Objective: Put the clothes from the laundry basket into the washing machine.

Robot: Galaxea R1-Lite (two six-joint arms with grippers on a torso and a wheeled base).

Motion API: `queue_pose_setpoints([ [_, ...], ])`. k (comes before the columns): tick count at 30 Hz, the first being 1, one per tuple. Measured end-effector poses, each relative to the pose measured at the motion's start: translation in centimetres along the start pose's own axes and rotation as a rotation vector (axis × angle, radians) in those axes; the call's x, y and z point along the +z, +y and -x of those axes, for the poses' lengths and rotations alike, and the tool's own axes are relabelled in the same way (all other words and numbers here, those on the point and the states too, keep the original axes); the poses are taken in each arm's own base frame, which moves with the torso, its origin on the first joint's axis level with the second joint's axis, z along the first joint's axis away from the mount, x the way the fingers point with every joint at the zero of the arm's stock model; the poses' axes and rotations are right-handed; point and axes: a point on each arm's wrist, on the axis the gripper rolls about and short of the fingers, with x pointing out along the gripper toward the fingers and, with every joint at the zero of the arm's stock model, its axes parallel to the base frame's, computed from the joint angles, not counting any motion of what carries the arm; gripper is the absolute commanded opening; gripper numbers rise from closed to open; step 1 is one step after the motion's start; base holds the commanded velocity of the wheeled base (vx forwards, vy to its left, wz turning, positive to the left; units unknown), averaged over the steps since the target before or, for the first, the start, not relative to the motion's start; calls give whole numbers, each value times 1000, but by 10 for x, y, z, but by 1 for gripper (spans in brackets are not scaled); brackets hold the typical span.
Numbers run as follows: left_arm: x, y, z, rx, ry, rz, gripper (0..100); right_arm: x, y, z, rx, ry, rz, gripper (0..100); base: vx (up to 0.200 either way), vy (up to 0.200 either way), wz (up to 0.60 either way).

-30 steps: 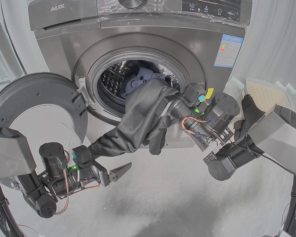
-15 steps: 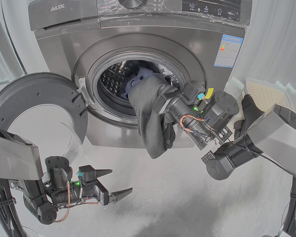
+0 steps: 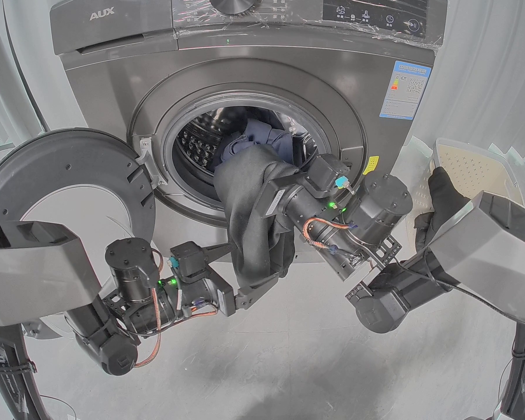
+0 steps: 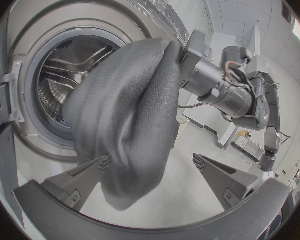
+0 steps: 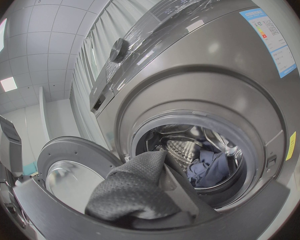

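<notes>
The washing machine [image 3: 239, 77] stands with its round door [image 3: 70, 176] swung open to the left. A dark grey garment [image 3: 251, 211] hangs over the drum's rim, its top bunched in my right gripper [image 5: 156, 197], which is shut on it at the opening. My left gripper [image 3: 239, 272] is open at the garment's [image 4: 130, 110] hanging lower end, with the cloth between its fingers [image 4: 90, 170] and nearer one of them. Blue clothes [image 3: 262, 135] lie inside the drum [image 5: 206, 170].
The cream laundry basket [image 3: 472, 164] stands at the right beside the machine, with a black garment [image 3: 443, 196] draped over its near rim. Bare grey floor [image 3: 286, 357] spreads in front of the machine.
The garment's far end dropped away from my left gripper and now hangs straight down. My left arm dipped, then rose rightward under the cloth. My right gripper edged left and slightly back from the drum.
</notes>
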Motion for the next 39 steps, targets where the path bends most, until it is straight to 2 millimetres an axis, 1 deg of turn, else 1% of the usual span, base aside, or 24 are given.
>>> queue_pose_setpoints([
  [7, -3, 8, -33, 16, -56, 16, 100, -4, 18, 1, 16, 13, -17, 0, 0, 0, 0],
  [12, -5, 22, -52, 104, -105, 20, 100, -4, 30, 3, 31, 19, -28, 0, 0, 0, 0],
  [17, -8, 36, -65, 204, -144, 21, 100, -1, 36, 6, 41, 22, -34, 0, 0, 0, 0],
  [20, -9, 44, -70, 252, -163, 25, 100, 1, 37, 8, 32, 23, -37, 0, 0, 0, 0],
  [21, -10, 47, -71, 271, -168, 26, 0, 2, 37, 9, 28, 23, -39, 0, 0, 0, 0],
  [25, -12, 55, -72, 295, -174, 28, 0, 5, 36, 10, 21, 20, -42, 0, 0, 0, 0],
  [28, -12, 60, -71, 307, -176, 27, 0, 6, 30, 10, 8, 20, -44, 0, 0, 0, 0],
  [31, -11, 66, -67, 323, -178, 25, 0, 8, 21, 12, -13, 22, -42, 0, 0, 0, 0],
  [36, 0, 72, -60, 338, -202, 29, 0, 5, 5, 21, -54, 53, -46, 0, 0, 0, 0],
  [39, 9, 69, -52, 338, -209, 39, 0, 0, -3, 27, -88, 80, -45, 0, 0, 0, 0],
])
